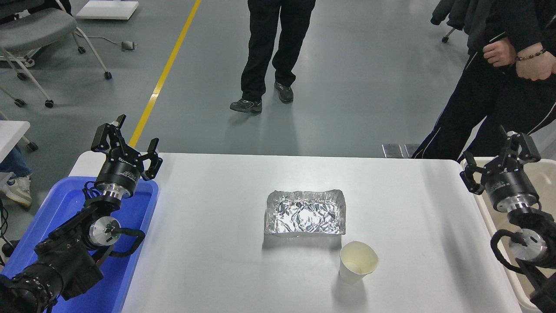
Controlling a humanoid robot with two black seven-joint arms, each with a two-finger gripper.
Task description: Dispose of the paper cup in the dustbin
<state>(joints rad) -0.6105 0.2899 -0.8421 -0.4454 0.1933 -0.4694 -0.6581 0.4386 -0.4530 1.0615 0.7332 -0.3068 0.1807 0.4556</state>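
Cup (358, 262) stands upright, mouth up, near table's (208, 261) front edge, just beside foil tray (306, 212). Right gripper (499, 154), fingers spread and empty, hovers over dustbin (545, 171); cup lies leftward and nearer. Left gripper (126, 141) parked open, farther off.

White table (217, 261), foil tray (306, 213), upright paper cup (357, 262)

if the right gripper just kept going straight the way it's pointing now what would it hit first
Probably nothing on the table. The right gripper, open, points level and away past the far edge, roughly toward a person's dark trouser leg; depth is unclear.
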